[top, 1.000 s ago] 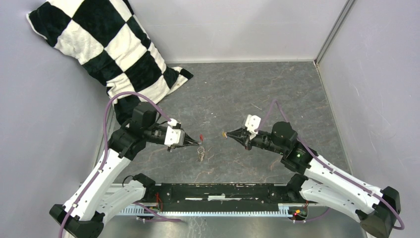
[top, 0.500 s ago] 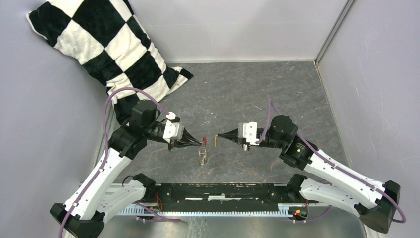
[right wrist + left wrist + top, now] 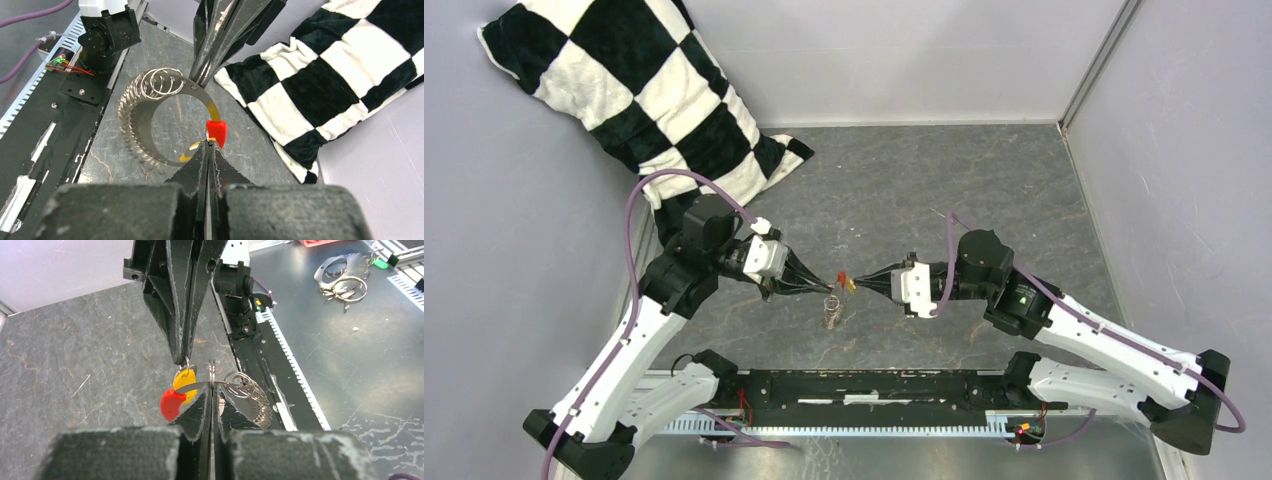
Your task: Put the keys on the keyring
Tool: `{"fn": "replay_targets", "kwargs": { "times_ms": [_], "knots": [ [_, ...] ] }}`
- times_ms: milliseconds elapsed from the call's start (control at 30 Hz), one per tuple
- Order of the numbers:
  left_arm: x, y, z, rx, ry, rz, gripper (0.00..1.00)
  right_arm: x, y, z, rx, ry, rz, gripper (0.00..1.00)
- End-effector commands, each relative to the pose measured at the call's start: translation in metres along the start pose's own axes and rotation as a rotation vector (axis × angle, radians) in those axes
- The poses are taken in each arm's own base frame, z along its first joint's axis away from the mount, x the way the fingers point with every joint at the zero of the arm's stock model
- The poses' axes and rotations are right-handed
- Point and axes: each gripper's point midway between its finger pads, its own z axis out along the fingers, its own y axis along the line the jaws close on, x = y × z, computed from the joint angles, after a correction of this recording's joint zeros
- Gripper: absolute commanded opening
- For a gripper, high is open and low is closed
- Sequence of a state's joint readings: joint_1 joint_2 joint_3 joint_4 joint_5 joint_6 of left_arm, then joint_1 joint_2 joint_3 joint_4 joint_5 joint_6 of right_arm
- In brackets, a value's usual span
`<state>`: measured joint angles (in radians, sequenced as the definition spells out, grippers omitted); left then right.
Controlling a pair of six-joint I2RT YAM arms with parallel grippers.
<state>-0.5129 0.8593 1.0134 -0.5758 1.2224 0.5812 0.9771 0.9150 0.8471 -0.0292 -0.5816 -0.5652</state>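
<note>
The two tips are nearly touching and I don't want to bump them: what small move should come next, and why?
Probably ease the right gripper slightly toward the left gripper, guiding the yellow key onto the red sleeve of the keyring. Left is shut on the keyring, right on the key, and the key sits right beside the sleeve, seemingly not threaded.

walls (image 3: pixel 904 50): plain pale grey-lilac, all round
floor (image 3: pixel 944 170): dark grey slate-look mat
back-left corner: black-and-white checkered cushion (image 3: pixel 624 90), kinda slumped
</note>
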Motion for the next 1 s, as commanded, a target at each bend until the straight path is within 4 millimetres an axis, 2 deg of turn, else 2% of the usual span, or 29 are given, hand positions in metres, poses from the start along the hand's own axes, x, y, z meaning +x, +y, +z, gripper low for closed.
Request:
{"fn": "replay_targets", "kwargs": {
  "times_ms": [0, 167, 633, 967],
  "knots": [
    [-0.031, -0.002, 0.001, 0.031, -0.075, 0.001, 0.02, -0.021, -0.018, 0.001, 0.076, -0.027, -0.112, 0.00],
    [-0.035, -0.004, 0.003, 0.068, -0.092, -0.067, 0.02, -0.031, -0.030, 0.000, 0.161, -0.007, -0.178, 0.00],
    [-0.037, 0.001, 0.005, 0.059, -0.092, -0.168, 0.02, -0.056, -0.028, -0.005, 0.181, -0.049, -0.254, 0.00],
    [-0.041, 0.003, 0.005, 0.055, -0.104, -0.202, 0.02, -0.064, -0.024, -0.005, 0.157, -0.069, -0.263, 0.01]
  ]
}}
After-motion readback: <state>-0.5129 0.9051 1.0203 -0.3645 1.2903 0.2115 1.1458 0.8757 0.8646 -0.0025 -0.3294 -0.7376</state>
